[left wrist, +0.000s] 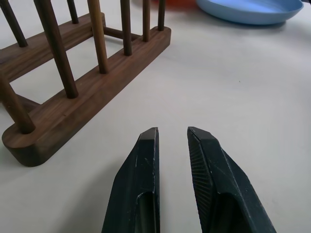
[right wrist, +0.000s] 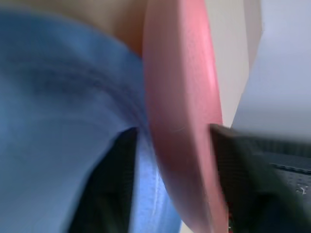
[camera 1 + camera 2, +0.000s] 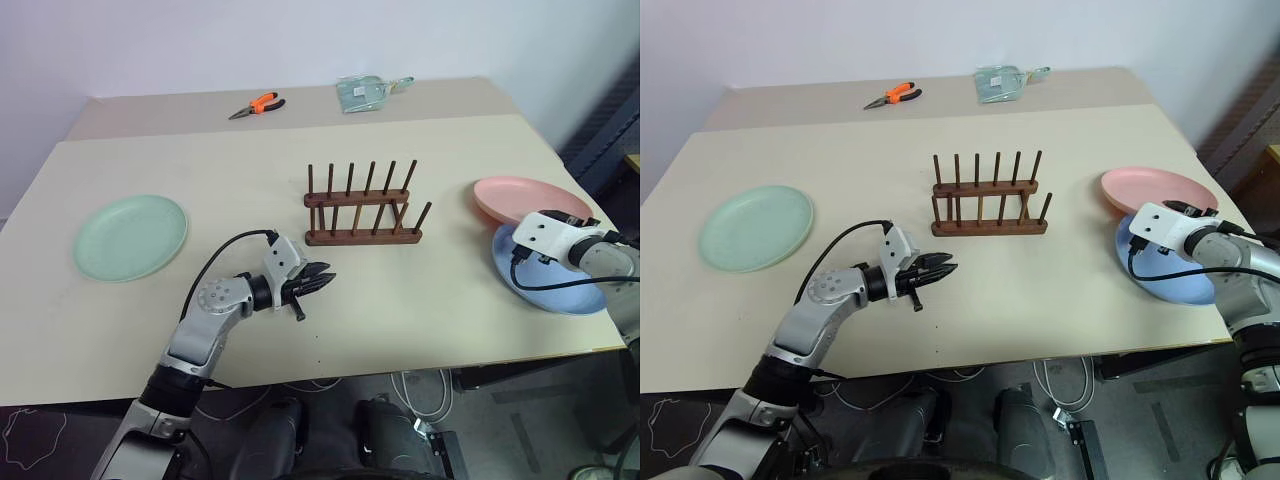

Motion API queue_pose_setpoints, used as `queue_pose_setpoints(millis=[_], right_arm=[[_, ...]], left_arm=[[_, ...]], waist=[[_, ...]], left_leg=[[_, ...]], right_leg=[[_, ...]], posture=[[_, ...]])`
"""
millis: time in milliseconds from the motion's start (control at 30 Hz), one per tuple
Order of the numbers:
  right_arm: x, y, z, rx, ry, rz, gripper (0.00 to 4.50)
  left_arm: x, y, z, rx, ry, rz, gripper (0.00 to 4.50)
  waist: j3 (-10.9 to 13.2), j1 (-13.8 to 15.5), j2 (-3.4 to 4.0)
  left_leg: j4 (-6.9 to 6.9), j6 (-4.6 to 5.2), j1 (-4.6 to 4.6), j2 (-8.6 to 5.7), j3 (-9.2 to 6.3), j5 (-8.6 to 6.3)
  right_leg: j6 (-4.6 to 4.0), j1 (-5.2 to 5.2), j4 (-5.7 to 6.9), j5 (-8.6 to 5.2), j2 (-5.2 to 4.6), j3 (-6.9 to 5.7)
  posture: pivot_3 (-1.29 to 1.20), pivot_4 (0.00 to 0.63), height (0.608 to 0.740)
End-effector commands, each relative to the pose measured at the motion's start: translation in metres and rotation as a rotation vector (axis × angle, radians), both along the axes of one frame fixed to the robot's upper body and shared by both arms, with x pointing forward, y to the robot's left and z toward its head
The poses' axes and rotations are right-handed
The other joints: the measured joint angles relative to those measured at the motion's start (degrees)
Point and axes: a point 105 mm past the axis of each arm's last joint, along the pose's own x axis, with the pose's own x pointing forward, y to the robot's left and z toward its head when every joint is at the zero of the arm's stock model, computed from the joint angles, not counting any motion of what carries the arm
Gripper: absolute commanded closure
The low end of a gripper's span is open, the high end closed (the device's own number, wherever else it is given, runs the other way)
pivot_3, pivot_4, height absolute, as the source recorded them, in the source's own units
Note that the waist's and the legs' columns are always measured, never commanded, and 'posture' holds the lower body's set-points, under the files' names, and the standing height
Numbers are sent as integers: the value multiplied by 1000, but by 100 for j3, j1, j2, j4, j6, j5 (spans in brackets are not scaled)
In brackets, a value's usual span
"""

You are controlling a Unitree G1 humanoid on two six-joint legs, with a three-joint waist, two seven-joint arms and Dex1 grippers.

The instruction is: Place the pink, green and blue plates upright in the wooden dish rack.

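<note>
Your right gripper (image 2: 172, 160) straddles the pink plate (image 3: 530, 198), 1 finger on each side of its rim; whether it has clamped is unclear amid the blur. The blue plate (image 3: 560, 285) lies just under it. Your left gripper (image 1: 172, 141) hangs empty, slightly parted, before the wooden dish rack (image 3: 360, 212), the green plate (image 3: 130, 236) well to its left, flat on the tabletop (image 3: 200, 160).

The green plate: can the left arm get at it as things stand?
Probably yes. The green plate lies flat and alone on the robot's left side of the table, and nothing stands between it and the left claw.
</note>
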Motion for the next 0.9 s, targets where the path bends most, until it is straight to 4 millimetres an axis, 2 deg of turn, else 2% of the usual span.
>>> queue_pose_setpoints(millis=[33,133,200,300,367,400,433,467,533,633,767,900], right_arm=[[5,5,19,-20,-78,31,4391],[4,16,37,-67,-143,87,4458],[4,29,60,-50,-231,128,4458],[2,54,87,83,-344,192,4458],[-8,117,126,696,-487,345,4458],[-17,137,138,901,-488,414,4458],[-23,147,144,1015,-475,449,4458],[-30,160,149,1212,-460,486,4458],[-42,180,154,1443,-403,534,4458],[-49,191,153,1577,-351,523,4458],[-50,202,144,1588,-295,485,4458],[-44,199,135,1580,-274,431,4458]], left_arm=[[-6,0,8,-20,-23,-14,3584],[-7,1,7,-17,-26,-10,3584],[-6,4,9,-20,-30,3,3584],[-3,8,10,-28,-35,21,3584],[0,10,13,-37,-44,39,3584],[1,11,14,-39,-47,43,3584],[1,11,14,-40,-48,45,3584],[2,11,15,-44,-52,44,3584],[2,11,18,-56,-59,45,3584],[3,10,22,-75,-64,48,3584],[3,10,21,-72,-65,46,3584],[1,10,21,-73,-64,45,3584]], waist=[[0,-4,2],[3,-11,8],[8,-15,16],[10,-2,20],[15,-17,8],[18,-57,4],[18,-76,9],[20,-70,13],[23,-9,9],[23,82,9],[23,108,10],[23,103,10]], left_leg=[[0,0,0,0,0,0],[1,0,1,0,0,0],[0,0,1,0,0,0],[1,1,0,0,1,0],[1,1,0,0,-1,0],[2,1,1,10,-4,-1],[2,-3,1,18,-6,-4],[1,-5,1,19,-6,-5],[1,-5,1,19,-11,-5],[7,3,-4,13,-14,-10],[7,8,-5,5,-8,-14],[1,8,-6,7,-8,-14]], right_leg=[[0,0,1,0,0,0],[-1,0,3,0,2,0],[0,-2,3,0,2,1],[2,-2,3,1,2,2],[3,0,2,2,3,1],[4,2,0,3,11,1],[3,0,2,4,18,2],[2,-3,7,3,19,2],[2,-3,8,3,18,-2],[2,0,-3,3,12,-2],[-1,0,-13,1,5,4],[-1,-6,-8,1,6,3]], posture=[[0,150,740],[0,150,740],[0,150,740],[0,150,740],[0,150,740],[0,150,740],[0,150,740],[0,150,740],[0,150,740],[0,150,740],[0,150,740],[0,150,740]])
